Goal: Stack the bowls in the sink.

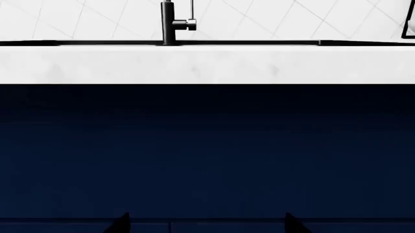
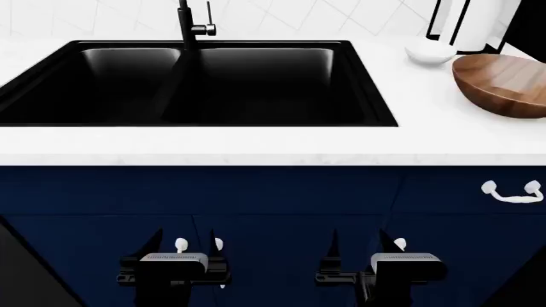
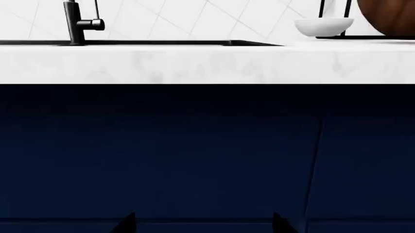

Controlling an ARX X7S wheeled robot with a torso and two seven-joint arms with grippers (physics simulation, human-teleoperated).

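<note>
Your left gripper (image 2: 183, 246) and right gripper (image 2: 365, 245) hang with fingers spread, empty. At three o'clock of the sink (image 2: 375, 96), the wooden bowl (image 2: 503, 80) is cut off beside the white bowl (image 2: 428, 54).

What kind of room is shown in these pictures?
Most likely a kitchen: a black double-basin sink with a faucet set in a white countertop, navy cabinets below, and bowls beside a paper-towel roll.
</note>
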